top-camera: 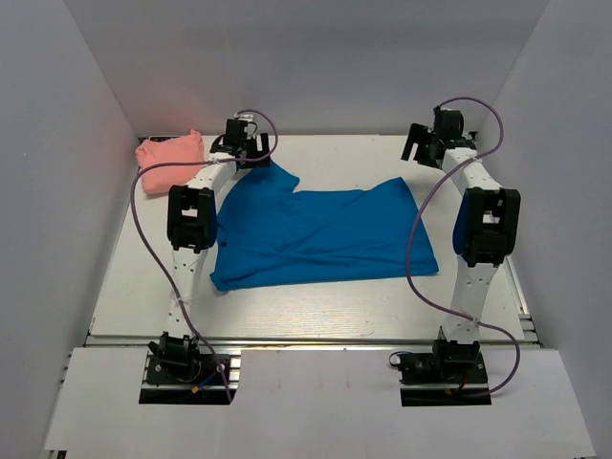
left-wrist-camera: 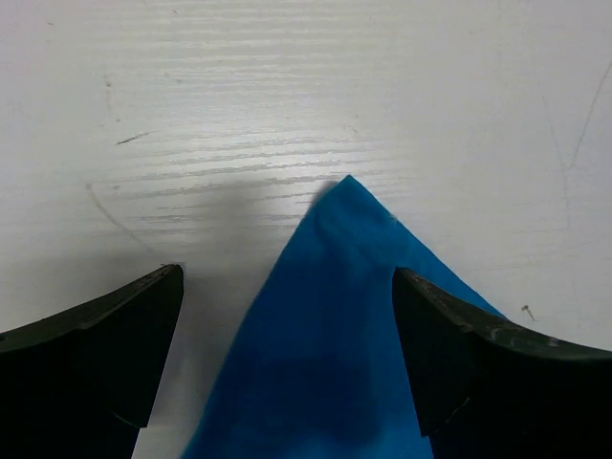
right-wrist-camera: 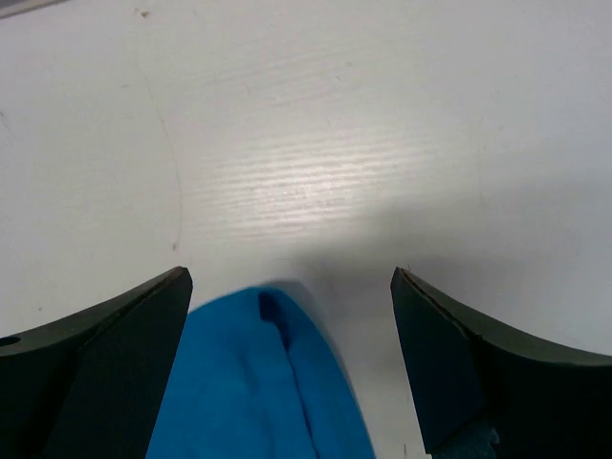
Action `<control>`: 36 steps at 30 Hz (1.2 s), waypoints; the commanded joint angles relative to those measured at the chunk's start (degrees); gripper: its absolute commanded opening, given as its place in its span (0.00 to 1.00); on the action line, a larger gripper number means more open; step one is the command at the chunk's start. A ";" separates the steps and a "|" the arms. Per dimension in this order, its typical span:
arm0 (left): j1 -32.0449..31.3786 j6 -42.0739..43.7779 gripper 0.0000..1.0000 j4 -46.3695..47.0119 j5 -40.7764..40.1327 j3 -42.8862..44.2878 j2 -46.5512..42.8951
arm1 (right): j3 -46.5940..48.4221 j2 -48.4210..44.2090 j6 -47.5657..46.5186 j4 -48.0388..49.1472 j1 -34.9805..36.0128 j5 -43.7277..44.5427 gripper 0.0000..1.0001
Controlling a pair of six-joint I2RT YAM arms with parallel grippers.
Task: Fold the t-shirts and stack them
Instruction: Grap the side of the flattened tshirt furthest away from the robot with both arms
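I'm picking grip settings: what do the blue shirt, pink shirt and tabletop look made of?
Blue t-shirt: soft matte cloth, perhaps cotton; it lies limp and creased. Pink t-shirt: similar matte cloth, bunched in a soft bundle. Table: hard white board, fine grain lines and slight sheen, probably laminate.

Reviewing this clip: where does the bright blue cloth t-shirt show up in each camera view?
Top external: bright blue cloth t-shirt spread flat at mid-table.
Left wrist: t-shirt, one pointed corner rising from the bottom edge, centre.
Right wrist: t-shirt, a rounded, folded corner at the bottom, left of centre.
Shared landmark: the white wood-grain table lies under it in all three.
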 commanded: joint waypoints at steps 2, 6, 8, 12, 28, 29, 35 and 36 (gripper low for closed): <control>-0.86 1.65 1.00 3.54 2.96 5.29 0.64 | 6.89 4.86 -2.34 0.38 2.10 0.07 0.90; -1.47 2.44 1.00 2.84 4.19 6.72 3.63 | 13.82 10.67 -4.00 -2.78 4.12 1.73 0.90; -2.18 4.36 0.96 2.31 5.06 6.72 3.64 | 14.10 12.07 -4.01 -3.05 4.65 2.61 0.90; -3.75 7.35 0.90 1.70 5.60 4.44 3.65 | 12.35 12.26 -2.52 -3.84 5.53 4.80 0.85; -4.81 7.80 0.00 8.98 0.68 -10.41 -5.75 | 10.76 13.66 0.56 -6.13 5.70 5.52 0.00; -4.81 7.28 0.00 11.08 0.68 -12.60 -8.03 | 10.76 13.31 -0.31 -6.04 5.53 4.82 0.00; -4.81 5.43 0.00 16.11 -1.52 -19.37 -16.91 | 8.31 8.32 -0.85 -3.76 5.70 1.56 0.00; -4.81 5.43 0.00 17.85 -0.56 -20.43 -19.45 | 7.34 6.74 -0.59 -3.32 5.70 1.56 0.00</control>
